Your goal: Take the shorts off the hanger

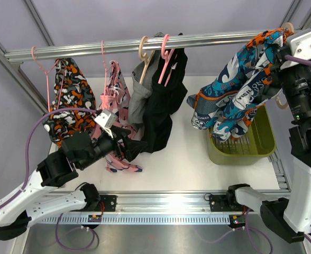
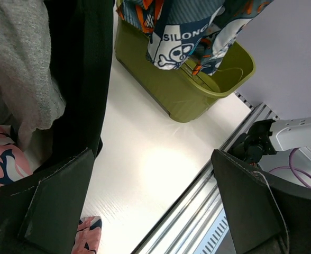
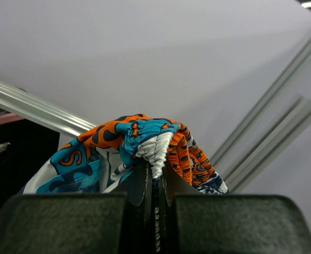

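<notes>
A white table (image 1: 176,153) lies under a metal rail (image 1: 118,46). The blue-orange-white shorts (image 1: 235,90) hang at the right above an olive bin (image 1: 261,143), their gathered waistband pinched in the right gripper (image 3: 155,177), whose fingers are pressed together on the cloth. The black shorts (image 1: 163,100) and the grey shorts (image 1: 138,98) hang side by side from the rail on hangers. The left gripper (image 2: 145,211) is spread wide just beside the black pair
</notes>
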You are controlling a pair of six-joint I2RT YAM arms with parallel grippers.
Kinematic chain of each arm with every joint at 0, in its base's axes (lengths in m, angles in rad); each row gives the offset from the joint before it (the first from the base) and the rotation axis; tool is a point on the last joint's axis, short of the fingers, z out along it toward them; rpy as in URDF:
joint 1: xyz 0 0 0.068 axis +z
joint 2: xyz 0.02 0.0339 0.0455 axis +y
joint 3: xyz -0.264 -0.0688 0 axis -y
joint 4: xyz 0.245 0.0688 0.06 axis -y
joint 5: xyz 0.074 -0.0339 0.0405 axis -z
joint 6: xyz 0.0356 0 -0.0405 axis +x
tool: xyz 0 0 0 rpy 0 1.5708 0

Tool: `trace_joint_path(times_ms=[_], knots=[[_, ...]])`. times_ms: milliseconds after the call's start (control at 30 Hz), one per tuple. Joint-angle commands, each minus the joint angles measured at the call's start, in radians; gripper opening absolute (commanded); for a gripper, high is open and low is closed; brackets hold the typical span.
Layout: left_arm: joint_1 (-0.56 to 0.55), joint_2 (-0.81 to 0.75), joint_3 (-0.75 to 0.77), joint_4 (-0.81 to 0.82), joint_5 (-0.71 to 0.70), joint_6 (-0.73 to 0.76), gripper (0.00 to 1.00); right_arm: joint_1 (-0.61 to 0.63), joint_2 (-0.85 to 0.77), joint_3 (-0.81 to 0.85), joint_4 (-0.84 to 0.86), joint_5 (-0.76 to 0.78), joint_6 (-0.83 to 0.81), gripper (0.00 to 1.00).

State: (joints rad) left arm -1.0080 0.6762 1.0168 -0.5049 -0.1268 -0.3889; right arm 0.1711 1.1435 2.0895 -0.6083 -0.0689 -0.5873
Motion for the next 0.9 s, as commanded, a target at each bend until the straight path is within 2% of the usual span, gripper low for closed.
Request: trace_joint_path(times_ms=[0, 167, 333, 500, 667, 867], knots=[[-0.006, -0.021, 0.009, 0.046, 0.024, 0.016, 0.99, -0.05, -0.019, -0.081, 0.081, 0.041, -0.011, 0.0], [-0.006, -0.04, 0.011, 0.025, 0.027, 0.012, 0.99, -0.108, -0.088, -0.325, 0.117, 0.064, -0.006, 0.0], [-0.006, -0.064, 0.003, 0.008, 0.019, 0.013, 0.99, -0.113, -0.126, -0.526, 0.084, 0.126, 0.0, 0.0], [-0.006, -0.073, -0.006, 0.008, 0.021, 0.016, 0.99, -0.113, -0.151, -0.772, 0.048, 0.113, 0.003, 0.0], [-0.004, -0.06, -0.023, 0.043, 0.036, 0.024, 0.99, -0.111, -0.041, -0.928, -0.041, 0.074, 0.047, 0.0], [-0.006, -0.026, -0.032, 0.081, 0.056, 0.025, 0.99, -0.114, 0.134, -1.029, -0.037, -0.017, 0.119, 0.0]])
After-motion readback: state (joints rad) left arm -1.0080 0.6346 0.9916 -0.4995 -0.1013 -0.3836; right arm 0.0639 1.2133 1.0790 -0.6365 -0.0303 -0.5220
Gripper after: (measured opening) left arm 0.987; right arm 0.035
